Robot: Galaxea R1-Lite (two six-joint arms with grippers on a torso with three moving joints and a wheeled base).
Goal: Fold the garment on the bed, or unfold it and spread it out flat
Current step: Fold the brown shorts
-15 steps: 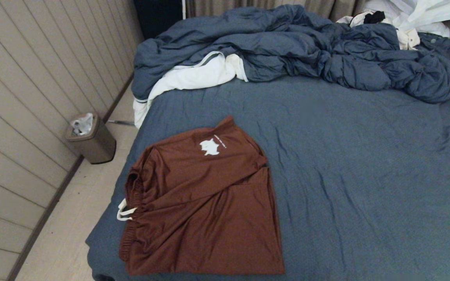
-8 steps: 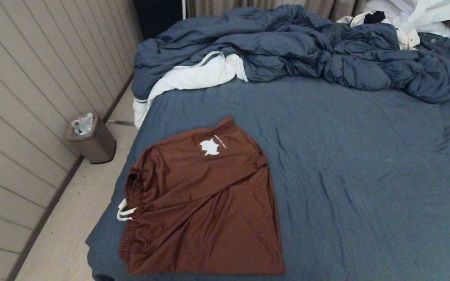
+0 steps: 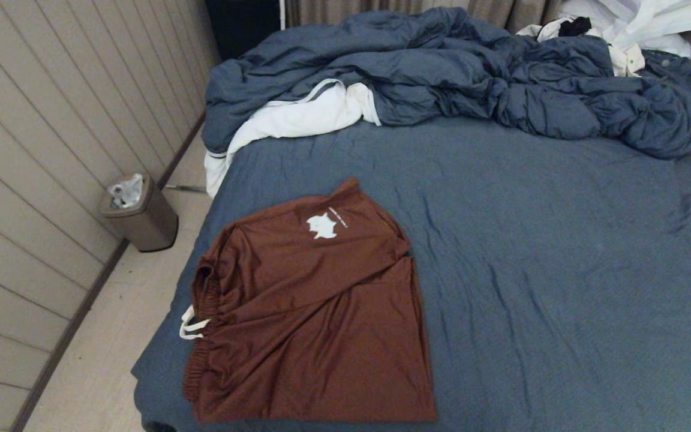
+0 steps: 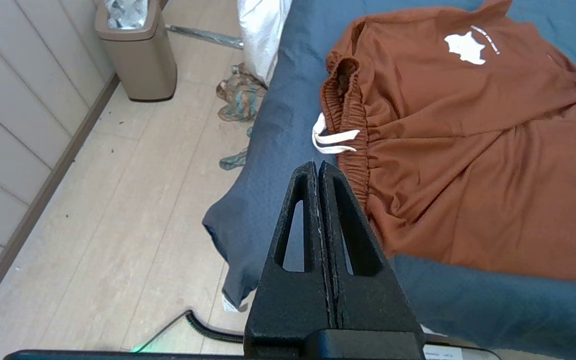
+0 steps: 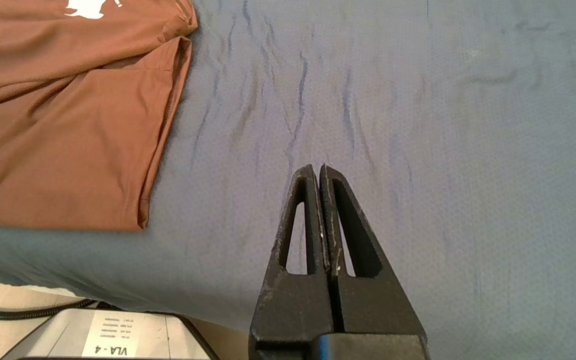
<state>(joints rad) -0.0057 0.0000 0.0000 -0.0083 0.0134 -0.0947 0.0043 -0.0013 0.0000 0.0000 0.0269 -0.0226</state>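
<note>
The garment [image 3: 315, 318], rust-brown shorts with a white logo and a white drawstring [image 3: 192, 327], lies folded over itself near the bed's [image 3: 561, 270] front left corner. One leg lies slanted across the other. The waistband [image 4: 350, 117] faces the bed's left edge. Neither arm shows in the head view. My left gripper [image 4: 317, 166] is shut and empty, hovering off the bed's front left corner, short of the waistband. My right gripper [image 5: 316, 168] is shut and empty over bare sheet [image 5: 418, 125], to the right of the garment [image 5: 68, 135].
A rumpled blue duvet [image 3: 453, 72] and white clothes [image 3: 639, 24] pile up at the bed's far end. A bin [image 3: 141, 213] stands on the floor by the panelled wall at left. Crumpled cloth [image 4: 238, 95] lies on the floor beside the bed.
</note>
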